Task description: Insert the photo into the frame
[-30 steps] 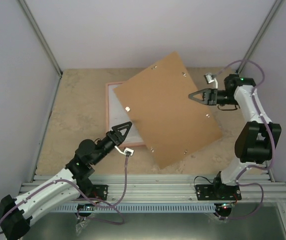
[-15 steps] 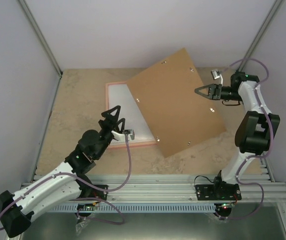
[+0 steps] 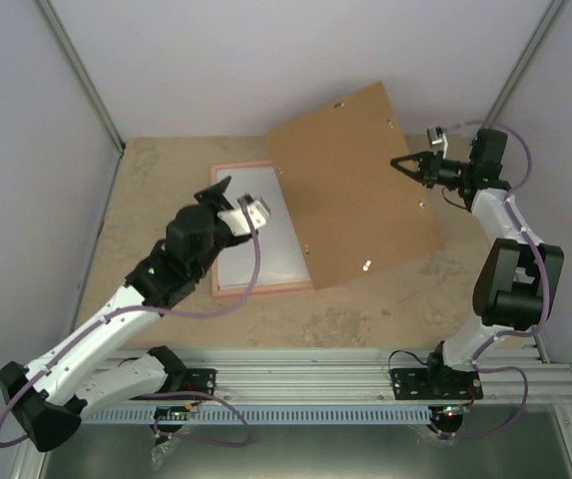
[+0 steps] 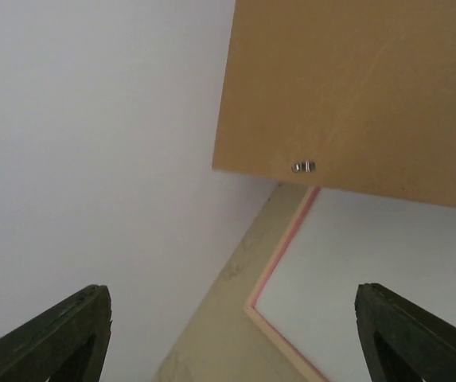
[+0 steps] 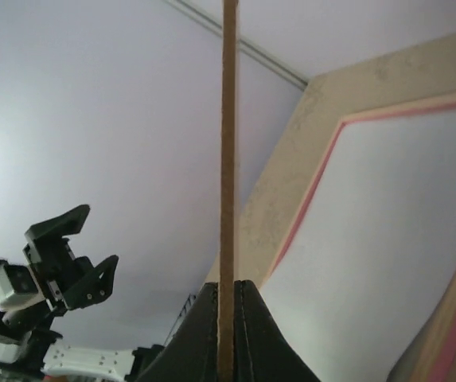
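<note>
The pink frame (image 3: 251, 166) lies flat on the table, left of centre, also in the left wrist view (image 4: 279, 247) and the right wrist view (image 5: 315, 191). A plain white surface (image 3: 276, 239) fills it; I cannot tell whether this is the photo, and no printed picture shows. My right gripper (image 3: 397, 163) (image 5: 229, 286) is shut on the edge of a brown cardboard sheet (image 3: 350, 190) (image 5: 228, 119), holding it tilted up over the frame's right part. My left gripper (image 3: 228, 200) (image 4: 229, 290) hovers open over the frame's left side, with nothing between its fingers.
A sandy mat (image 3: 156, 200) covers the table, and pale walls close in the back and both sides. Metal posts (image 3: 81, 75) stand in the back corners. An aluminium rail (image 3: 315, 374) runs along the near edge. The cardboard (image 4: 355, 87) carries small metal clips.
The right gripper has moved the cardboard toward the back wall, uncovering more of the frame. The left gripper has moved up over the frame's left side and opened wider.
</note>
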You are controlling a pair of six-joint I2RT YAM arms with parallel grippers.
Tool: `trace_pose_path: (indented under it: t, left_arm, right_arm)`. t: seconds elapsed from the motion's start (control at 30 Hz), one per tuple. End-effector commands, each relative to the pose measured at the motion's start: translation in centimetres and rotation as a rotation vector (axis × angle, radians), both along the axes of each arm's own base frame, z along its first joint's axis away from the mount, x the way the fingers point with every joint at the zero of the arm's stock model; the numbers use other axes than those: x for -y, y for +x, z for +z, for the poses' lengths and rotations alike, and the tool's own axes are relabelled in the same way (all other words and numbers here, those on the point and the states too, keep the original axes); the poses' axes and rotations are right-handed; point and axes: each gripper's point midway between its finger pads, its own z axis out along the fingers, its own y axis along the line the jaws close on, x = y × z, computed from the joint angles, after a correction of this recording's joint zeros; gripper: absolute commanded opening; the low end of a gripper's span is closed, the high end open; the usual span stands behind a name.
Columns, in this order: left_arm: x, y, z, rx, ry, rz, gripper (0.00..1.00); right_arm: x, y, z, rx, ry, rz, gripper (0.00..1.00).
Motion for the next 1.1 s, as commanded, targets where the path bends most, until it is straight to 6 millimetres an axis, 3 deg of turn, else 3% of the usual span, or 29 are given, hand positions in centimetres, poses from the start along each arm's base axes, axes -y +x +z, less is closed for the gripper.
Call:
trace_pose_path:
  t: [0.0,0.17,0.23,0.4,0.53,0.9,1.07]
  left_arm:
    - [-2.7,2.5,-0.2,-0.236,-0.249,0.166,0.87]
    - [-6.5,6.6,0.5,-0.423,-0.565,0.308,0.88]
    - [-8.4,8.0,-0.3,-0.517,-0.701,0.36,0.88]
    - [-13.4,10.4,-6.1,-0.776,-1.011,0.498,0.85]
    - [-16.9,11.1,-9.0,-0.786,-1.135,0.57,0.84]
    - [-18.1,11.5,-12.5,-0.79,-1.142,0.643,0.85]
    - [-18.0,11.8,-13.3,-0.805,-1.145,0.645,0.85]
  right_arm:
    - [-1.3,0.9,3.2,0.083,0.073,-0.006,0.0]
    - [-3.7,1.9,1.6,0.034,0.139,-0.035,0.01]
    - [-5.2,2.2,1.2,0.018,0.169,-0.033,0.0]
    - [-8.6,2.8,-0.7,-0.051,0.205,-0.043,0.01]
    - [-10.0,3.5,-3.3,-0.138,0.21,-0.103,0.0]
    - [-13.4,5.3,-8.8,-0.277,0.194,-0.245,0.01]
    - [-15.2,5.4,-9.8,-0.292,0.199,-0.251,0.01]
